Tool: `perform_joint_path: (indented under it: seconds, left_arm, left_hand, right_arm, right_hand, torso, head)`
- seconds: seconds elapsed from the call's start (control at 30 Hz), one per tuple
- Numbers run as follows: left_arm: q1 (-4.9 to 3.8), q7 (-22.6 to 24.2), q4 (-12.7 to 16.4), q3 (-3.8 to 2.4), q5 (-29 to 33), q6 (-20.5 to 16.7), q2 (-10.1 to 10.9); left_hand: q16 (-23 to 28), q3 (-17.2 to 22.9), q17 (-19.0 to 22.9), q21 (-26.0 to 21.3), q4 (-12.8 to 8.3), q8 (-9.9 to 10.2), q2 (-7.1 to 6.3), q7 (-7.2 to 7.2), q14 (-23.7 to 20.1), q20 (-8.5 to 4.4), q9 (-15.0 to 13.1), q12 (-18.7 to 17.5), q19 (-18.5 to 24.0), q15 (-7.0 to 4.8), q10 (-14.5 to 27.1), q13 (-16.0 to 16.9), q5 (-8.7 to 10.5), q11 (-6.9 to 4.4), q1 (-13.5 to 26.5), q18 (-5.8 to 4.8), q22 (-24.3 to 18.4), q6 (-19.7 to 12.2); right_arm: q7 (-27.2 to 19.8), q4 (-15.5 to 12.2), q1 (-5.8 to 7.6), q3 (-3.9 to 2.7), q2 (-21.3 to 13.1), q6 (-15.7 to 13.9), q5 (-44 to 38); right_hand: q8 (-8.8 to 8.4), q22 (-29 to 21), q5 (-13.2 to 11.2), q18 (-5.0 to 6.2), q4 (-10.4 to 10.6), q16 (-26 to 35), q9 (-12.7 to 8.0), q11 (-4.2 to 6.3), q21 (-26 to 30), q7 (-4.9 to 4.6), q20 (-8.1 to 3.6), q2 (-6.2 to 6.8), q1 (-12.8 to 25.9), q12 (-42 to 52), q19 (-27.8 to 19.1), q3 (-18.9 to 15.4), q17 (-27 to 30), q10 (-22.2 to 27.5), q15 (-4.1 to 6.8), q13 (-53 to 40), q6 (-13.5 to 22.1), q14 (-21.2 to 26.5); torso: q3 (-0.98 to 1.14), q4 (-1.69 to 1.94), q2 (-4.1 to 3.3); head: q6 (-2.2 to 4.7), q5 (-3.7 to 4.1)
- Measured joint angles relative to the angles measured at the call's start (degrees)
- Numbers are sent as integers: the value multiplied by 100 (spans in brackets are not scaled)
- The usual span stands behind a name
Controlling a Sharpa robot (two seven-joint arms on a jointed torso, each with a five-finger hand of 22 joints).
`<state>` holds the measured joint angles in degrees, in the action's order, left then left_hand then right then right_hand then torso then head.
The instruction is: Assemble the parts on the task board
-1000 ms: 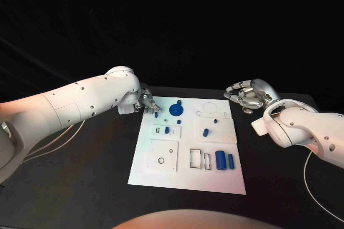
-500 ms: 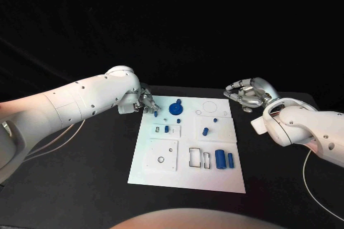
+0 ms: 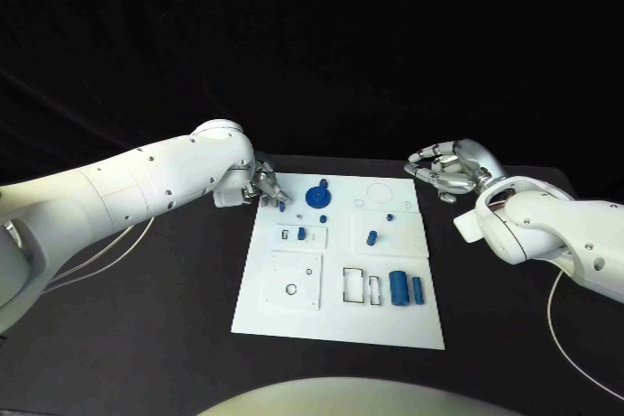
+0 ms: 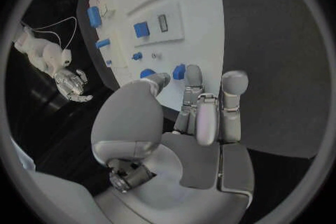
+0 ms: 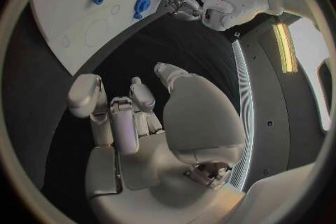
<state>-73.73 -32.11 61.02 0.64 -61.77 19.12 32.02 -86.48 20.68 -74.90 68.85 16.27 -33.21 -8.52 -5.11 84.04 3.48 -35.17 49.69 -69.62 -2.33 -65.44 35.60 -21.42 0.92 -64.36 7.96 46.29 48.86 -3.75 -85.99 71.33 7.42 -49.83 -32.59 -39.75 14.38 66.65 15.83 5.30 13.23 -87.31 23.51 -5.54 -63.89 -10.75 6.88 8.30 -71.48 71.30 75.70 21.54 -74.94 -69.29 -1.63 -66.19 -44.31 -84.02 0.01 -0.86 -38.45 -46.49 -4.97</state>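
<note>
The white task board (image 3: 341, 317) lies mid-table, also seen from the left wrist (image 4: 196, 11) and the right wrist (image 5: 70, 5). My left hand (image 3: 264, 189) (image 4: 189, 117) hovers at its far left corner, thumb and fingers parted just above a small blue part (image 3: 285, 205) (image 4: 179, 71). Beside it on the board sits a round blue disc (image 3: 318, 198). Small blue pieces (image 3: 372, 238) stand mid-board, and a blue cylinder (image 3: 399, 290) lies near the front. My right hand (image 3: 451, 171) (image 5: 133, 117) floats off the far right corner, fingers loosely bent, holding nothing.
Black table (image 3: 156, 299) surrounds the board on both sides. Empty outlined slots (image 3: 355, 286) and a round cut-out (image 3: 381, 195) mark the board. A white cable (image 3: 562, 317) trails along the table at the right.
The left hand and the small blue part have shifted only slightly at the board's corner. The right hand has stayed where it was.
</note>
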Motion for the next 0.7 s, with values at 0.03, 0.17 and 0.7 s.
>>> perform_joint_path:
  seconds: [0.03,0.17,0.7]
  left_arm:
    - [0,0,-1,1,1,0,0]
    - [0,0,-3,3,8,-4,-1]
    - [0,118,-3,6,223,-266,35]
  left_hand:
    - [0,13,0,0,16,-18,4,0,-2,0,0,0,0,-2,0,-3,0,0,-14,0,0,0]
    - [0,104,0,0,-42,-54,82,0,1,0,0,0,0,-44,0,-31,0,0,-298,0,1,0]
    - [0,1035,0,66,-118,-327,198,-1,-19,-42,7,0,2,-64,-82,-230,79,-81,-1145,1,61,-127]
  right_arm:
    - [-1,0,0,0,0,-1,0]
    - [-3,1,0,0,0,-4,2]
    - [-4,10,0,0,6,-4,6]
  right_hand:
    - [0,0,0,0,5,0,0,0,0,0,0,0,0,0,0,5,0,0,0,0,0,0]
    - [0,0,0,0,6,0,0,0,0,0,0,0,0,0,0,6,0,0,0,0,0,0]
    - [0,-1,0,0,6,0,0,0,0,0,0,0,0,0,0,6,1,0,0,1,0,0]
  torso:
    - [0,0,0]
    - [1,2,0]
    - [5,2,5]
  head:
    - [-3,1]
    - [-9,2]
    - [-46,-10]
